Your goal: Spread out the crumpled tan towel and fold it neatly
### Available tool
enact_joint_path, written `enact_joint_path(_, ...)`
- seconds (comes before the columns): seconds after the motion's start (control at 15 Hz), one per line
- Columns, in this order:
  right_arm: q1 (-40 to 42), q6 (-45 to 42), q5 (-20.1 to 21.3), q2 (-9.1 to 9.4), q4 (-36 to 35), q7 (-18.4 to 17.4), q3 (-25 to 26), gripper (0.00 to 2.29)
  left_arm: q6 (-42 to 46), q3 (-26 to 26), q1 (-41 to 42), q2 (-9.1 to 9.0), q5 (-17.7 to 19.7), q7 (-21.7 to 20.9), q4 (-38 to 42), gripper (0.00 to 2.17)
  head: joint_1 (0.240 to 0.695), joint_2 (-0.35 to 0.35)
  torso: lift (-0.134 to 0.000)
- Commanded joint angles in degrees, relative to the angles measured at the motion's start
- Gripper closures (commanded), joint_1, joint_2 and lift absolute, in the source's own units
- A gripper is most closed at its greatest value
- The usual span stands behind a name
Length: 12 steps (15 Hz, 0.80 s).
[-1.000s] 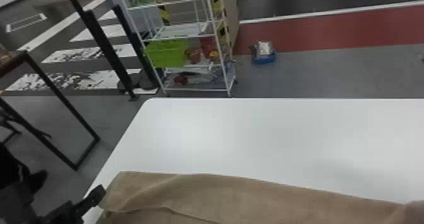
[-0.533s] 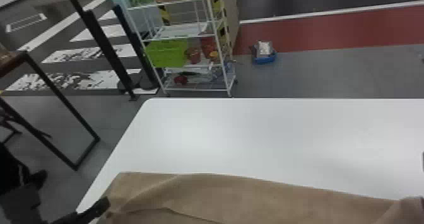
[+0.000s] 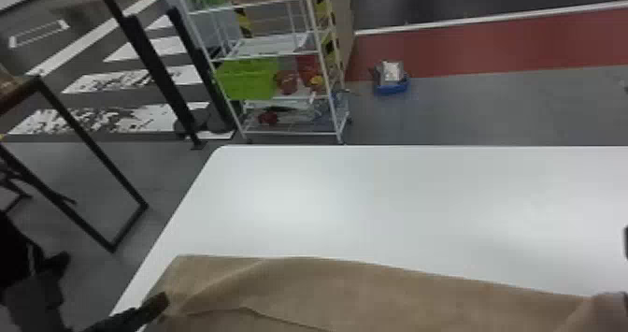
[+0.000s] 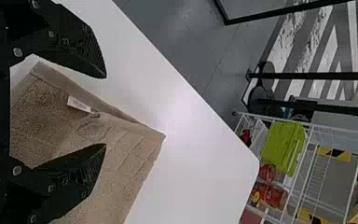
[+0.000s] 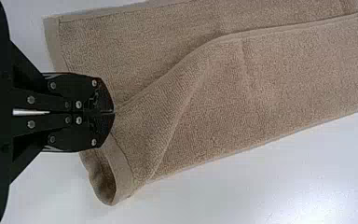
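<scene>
The tan towel (image 3: pixel 355 293) lies in a long band along the table's near side, with a soft fold running through it. My left gripper (image 3: pixel 156 303) is at its left end; in the left wrist view that gripper (image 4: pixel 105 111) stands open above the towel (image 4: pixel 135 154), whose white tag (image 4: pixel 79 104) shows between the fingers. At the head view's right edge, a dark bit of my right gripper (image 3: pixel 625 242) shows. In the right wrist view, my right gripper (image 5: pixel 113 112) is shut on the towel (image 5: pixel 261 88) at one end, with a curled corner beside it.
The white table (image 3: pixel 374 205) extends beyond the towel to its far edge. Behind it stand a white shelf rack (image 3: pixel 275 132) with a green basket (image 3: pixel 247 79) and a blue container (image 3: pixel 391 88) on the floor. A dark-framed table (image 3: pixel 93 144) is at the left.
My left gripper has moved slightly right, onto the towel's left end. A dark part of my right gripper has come in at the head view's right edge, and the towel's right end has shifted slightly left.
</scene>
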<state>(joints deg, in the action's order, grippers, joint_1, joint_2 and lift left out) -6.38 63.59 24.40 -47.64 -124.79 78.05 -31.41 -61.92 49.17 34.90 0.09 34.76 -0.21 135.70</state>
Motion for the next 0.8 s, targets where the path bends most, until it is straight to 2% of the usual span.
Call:
enact_joint_path(0.0, 0.0, 0.0, 0.1, 0.09, 0.1, 0.3, -0.2, 1.19, -0.1, 0.0, 0.0, -0.24, 0.7, -0.3, -0.4, 0.92, 0.695, 0.350, -0.122)
enact_joint_path(0.07, -0.1, 0.0, 0.0, 0.09, 0.1, 0.3, -0.2, 1.19, -0.1, 0.0, -0.1, -0.24, 0.7, -0.2, -0.4, 1.29, 0.695, 0.350, -0.122)
enact_joint_path(0.13, -0.2, 0.2, -0.1, 0.09, 0.0, 0.3, -0.2, 1.19, -0.3, 0.2, -0.1, -0.24, 0.7, -0.2, -0.3, 1.42, 0.695, 0.350, -0.122)
enact_joint_path(0.4, 0.5, 0.5, -0.7, -0.52, -2.9, 0.3, 1.5, 1.19, -0.3, 2.4, -0.2, -0.24, 2.9, -1.1, 0.4, 1.42, 0.695, 0.350, -0.122)
enact_joint_path(0.73, 5.4, 1.1, -1.4, -2.90, -8.3, 0.3, 6.4, 1.19, -0.8, 4.4, -0.3, -0.24, 4.4, -1.6, 1.2, 1.42, 0.695, 0.350, -0.122)
